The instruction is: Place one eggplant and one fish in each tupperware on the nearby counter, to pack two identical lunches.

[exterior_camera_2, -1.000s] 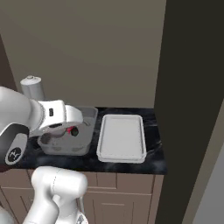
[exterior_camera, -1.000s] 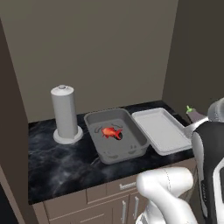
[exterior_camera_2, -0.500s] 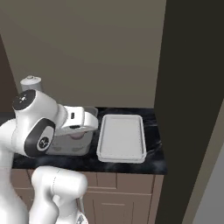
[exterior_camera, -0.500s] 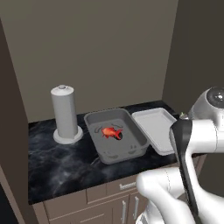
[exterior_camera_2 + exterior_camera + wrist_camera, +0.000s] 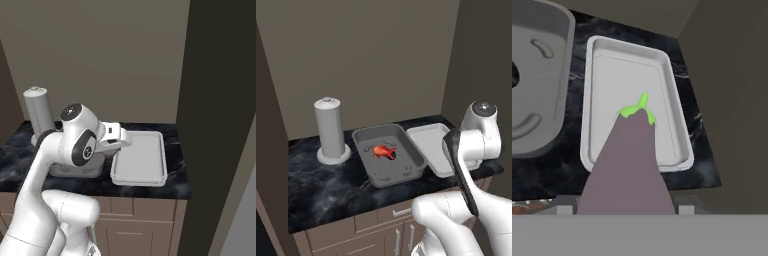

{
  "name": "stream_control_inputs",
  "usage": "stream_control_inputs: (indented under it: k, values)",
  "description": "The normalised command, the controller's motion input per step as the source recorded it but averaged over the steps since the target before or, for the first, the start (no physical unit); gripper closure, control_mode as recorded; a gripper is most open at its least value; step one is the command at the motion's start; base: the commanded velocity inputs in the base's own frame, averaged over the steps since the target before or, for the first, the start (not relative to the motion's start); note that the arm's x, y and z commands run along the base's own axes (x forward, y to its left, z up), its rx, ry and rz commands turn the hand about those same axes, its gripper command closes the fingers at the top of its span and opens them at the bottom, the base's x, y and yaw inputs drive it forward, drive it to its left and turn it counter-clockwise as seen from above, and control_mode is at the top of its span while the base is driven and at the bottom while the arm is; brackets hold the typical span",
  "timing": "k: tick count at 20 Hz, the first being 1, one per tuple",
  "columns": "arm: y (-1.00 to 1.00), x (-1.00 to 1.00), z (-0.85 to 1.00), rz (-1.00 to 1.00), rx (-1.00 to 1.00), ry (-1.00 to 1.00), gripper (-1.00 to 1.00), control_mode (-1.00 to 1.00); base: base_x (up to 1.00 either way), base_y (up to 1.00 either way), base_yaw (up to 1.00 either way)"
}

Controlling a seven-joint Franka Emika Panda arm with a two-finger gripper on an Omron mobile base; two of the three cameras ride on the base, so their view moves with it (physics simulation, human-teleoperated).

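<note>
Presently the eggplant [image 5: 629, 165] is clamped between the fingers, stem end pointing away from the hand, and it hangs over the right-hand tupperware [image 5: 677, 135], which the hand view shows bare inside. The grasp is judged from that view, where the purple body rises directly from the base of the hand; the fingertips show on either side of it.

Change noted: a second ago the arm was low at the right edge of the left base view, with a green stem just showing beside it. The arm has since swung up and inward, and the hand [image 5: 111, 139] now stands at the far-left corner of the empty tupperware [image 5: 142, 159] in the right base view.

The fish [image 5: 384, 151] lies in the middle of the left tupperware [image 5: 406, 147], unmoved across the second. That container sits near the middle of the counter [image 5: 321, 185], the empty one just beside it toward the right end. A tall grey cylinder [image 5: 329, 128] stands toward the back left.

Assessment: one container holds a fish alone, the other nothing. The carry is nearly over its target; lowering and release remain. A second eggplant and a second fish are outstanding.
</note>
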Motion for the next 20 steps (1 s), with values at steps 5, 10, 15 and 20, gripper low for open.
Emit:
stream_control_inputs:
  k: [5,10,15,20]
  values:
    - [-0.04,0.84,-0.55,0.00,0.00,0.00,1.00,-1.00,0.00,0.00,0.00]
    - [-0.25,0.69,-0.43,0.00,0.00,0.00,1.00,-1.00,0.00,0.00,0.00]
    - [-0.38,0.61,-0.34,0.00,0.00,0.02,1.00,-1.00,0.00,0.00,0.00]
    - [-0.29,0.58,-0.35,0.00,0.00,0.03,1.00,-1.00,0.00,0.00,0.00]
